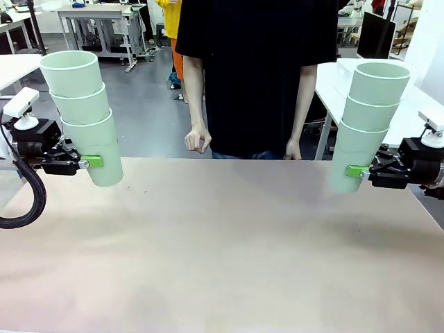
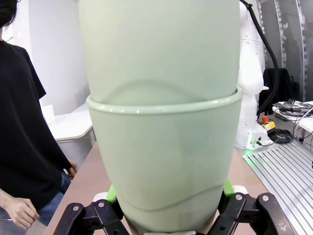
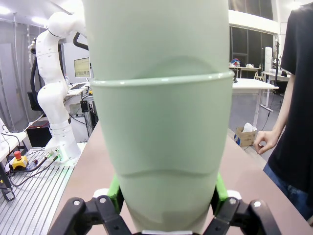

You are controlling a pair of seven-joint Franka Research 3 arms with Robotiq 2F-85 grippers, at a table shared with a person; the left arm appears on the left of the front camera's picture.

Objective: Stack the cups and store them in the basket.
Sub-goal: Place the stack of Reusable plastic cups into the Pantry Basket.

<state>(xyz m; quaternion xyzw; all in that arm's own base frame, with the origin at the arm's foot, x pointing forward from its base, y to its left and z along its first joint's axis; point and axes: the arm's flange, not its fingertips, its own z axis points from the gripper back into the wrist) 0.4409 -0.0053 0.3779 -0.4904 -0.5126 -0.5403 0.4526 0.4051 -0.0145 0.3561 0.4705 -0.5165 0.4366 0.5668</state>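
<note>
Left jaws are closed on the lowest cup of a left stack (image 1: 83, 114); green pads (image 1: 94, 161) are pressed against its sides low down. Right jaws are clamped the same way on the lowest cup of a right stack (image 1: 368, 118), with a pad (image 1: 356, 171) on its wall.

Each stack is made of three pale green cups nested mouth-up. The left stack is leaned with its top toward the left, the right stack with its top slightly toward the right. Both are held at the far side of the table (image 1: 229, 243), one at each end, well apart. In the left wrist view the cup (image 2: 161, 161) is seen gripped between both pads, rim of the lowest cup ringed around the next; the same is seen in the right wrist view (image 3: 161, 161).

A person (image 1: 257, 69) in black is stood behind the table, between the stacks, hands (image 1: 199, 141) hung down.
</note>
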